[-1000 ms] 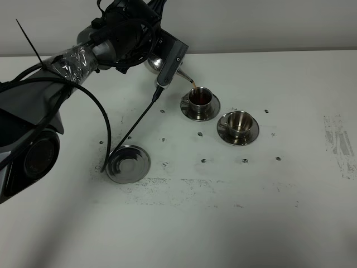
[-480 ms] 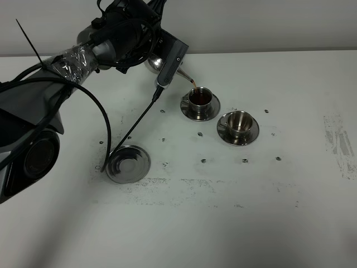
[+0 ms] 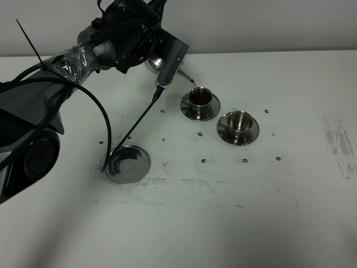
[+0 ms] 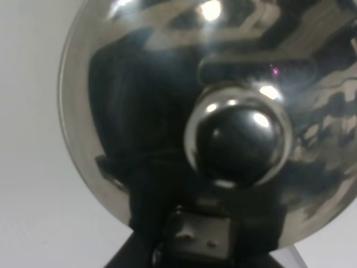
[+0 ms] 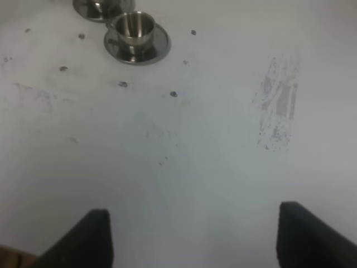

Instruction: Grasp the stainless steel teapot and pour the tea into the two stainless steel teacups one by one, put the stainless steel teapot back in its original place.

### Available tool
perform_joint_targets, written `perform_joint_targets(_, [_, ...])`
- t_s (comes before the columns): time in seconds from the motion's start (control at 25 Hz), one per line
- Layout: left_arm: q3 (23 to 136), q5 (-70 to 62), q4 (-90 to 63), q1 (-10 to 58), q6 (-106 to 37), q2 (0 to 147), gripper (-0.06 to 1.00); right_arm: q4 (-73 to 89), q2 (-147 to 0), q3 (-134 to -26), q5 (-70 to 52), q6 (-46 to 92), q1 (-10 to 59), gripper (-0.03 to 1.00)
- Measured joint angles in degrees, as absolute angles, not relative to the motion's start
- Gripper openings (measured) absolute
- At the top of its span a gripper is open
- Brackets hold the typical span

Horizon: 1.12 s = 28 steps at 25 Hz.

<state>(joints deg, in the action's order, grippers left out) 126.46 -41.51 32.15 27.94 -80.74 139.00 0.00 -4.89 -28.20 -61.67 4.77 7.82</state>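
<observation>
Finds almost nothing moved over the last second: same pose, same pour. Notes the left gripper (image 3: 164, 56) clamped shut on the stainless steel teapot (image 3: 153, 62), tilted at far left, spout above the far teacup (image 3: 199, 107). Records the right gripper (image 5: 195, 240) spread wide, empty. Sees the coaster (image 3: 129, 163) vacant, near left. Finds tea (image 3: 199, 97) dark in the far teacup, thin stream unbroken; near teacup (image 3: 239, 121) dry. Judges first pour nearly done; second outstanding.

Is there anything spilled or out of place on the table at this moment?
Nothing stands out. The tea runs from the teapot into the cup below its spout, with no puddle beside it. The other cup sits upright and empty. The table has grey scuffs and dark dots, which look like old wear.
</observation>
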Motion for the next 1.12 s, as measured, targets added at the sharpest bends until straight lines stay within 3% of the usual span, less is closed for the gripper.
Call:
perform_joint_targets(0.8, [126.5, -47.8, 25.9, 27.9, -72.1, 139.0, 0.17, 0.0, -4.9, -28.2, -61.7, 4.8, 7.8, 0.59])
perform_joint_targets(1.12, [126.5, -52.0, 20.4, 27.9, -51.6, 138.6, 0.17, 0.0, -4.9, -28.2, -61.7, 4.8, 7.8, 0.59])
